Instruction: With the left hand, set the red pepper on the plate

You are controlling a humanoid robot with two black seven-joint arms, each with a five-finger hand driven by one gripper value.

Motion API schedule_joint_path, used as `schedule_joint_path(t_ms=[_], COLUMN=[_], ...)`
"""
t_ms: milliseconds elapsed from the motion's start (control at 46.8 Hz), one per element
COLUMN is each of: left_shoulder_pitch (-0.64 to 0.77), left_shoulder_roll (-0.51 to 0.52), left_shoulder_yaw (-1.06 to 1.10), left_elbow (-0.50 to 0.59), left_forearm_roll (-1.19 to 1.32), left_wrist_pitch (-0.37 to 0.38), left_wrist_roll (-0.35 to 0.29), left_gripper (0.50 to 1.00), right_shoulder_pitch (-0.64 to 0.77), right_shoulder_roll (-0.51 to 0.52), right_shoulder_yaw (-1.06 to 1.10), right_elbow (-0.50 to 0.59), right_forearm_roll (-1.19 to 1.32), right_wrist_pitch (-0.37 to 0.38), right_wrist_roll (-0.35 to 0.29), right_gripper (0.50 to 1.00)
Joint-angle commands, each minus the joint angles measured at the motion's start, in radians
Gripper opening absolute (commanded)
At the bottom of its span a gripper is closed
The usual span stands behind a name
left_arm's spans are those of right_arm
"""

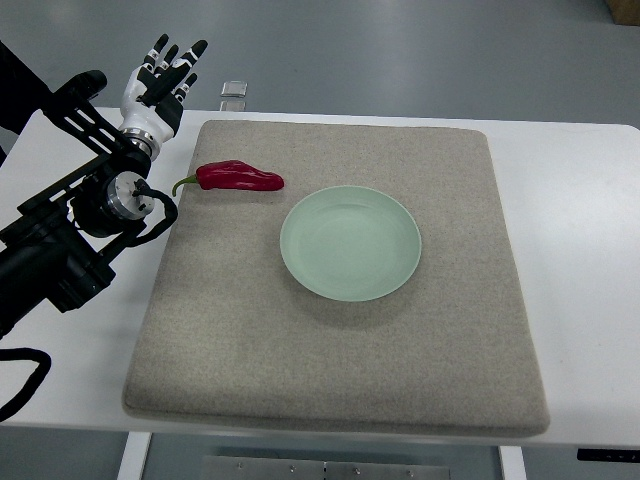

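Landmark: square grey felt mat (340, 330) on white table (580, 250).

Glossy red pepper with curled green stem (238, 177) lies flat on mat, near its far-left corner, stem pointing toward mat's left edge. Not on plate.

Round pale-green ceramic plate (350, 243) sits near mat's centre, just right of and nearer than the pepper, close but apart.

White-and-black left hand (160, 85) is beyond mat's far-left corner, fingers spread and extended, holding nothing, apart from pepper.

Small metal bracket (234, 89) beyond mat's far edge.
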Motion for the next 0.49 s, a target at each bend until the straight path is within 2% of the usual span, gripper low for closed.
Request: schedule_joint_path(t_ms=[0, 470], left_shoulder_pitch=[0.000, 0.000], left_shoulder_roll=[0.000, 0.002], left_shoulder_yaw=[0.000, 0.001], left_elbow=[0.000, 0.001], left_forearm_roll=[0.000, -0.002], left_wrist_pitch=[0.000, 0.000], left_wrist_roll=[-0.001, -0.008], left_gripper=[0.999, 1.000], right_shoulder_pitch=[0.000, 0.000], right_shoulder_roll=[0.000, 0.000], right_shoulder_yaw=[0.000, 0.000], right_elbow=[0.000, 0.000], right_forearm_roll=[-0.001, 0.001], right_wrist_pitch=[-0.001, 0.000], right_wrist_roll=[0.000, 0.000], right_gripper=[0.928, 0.928])
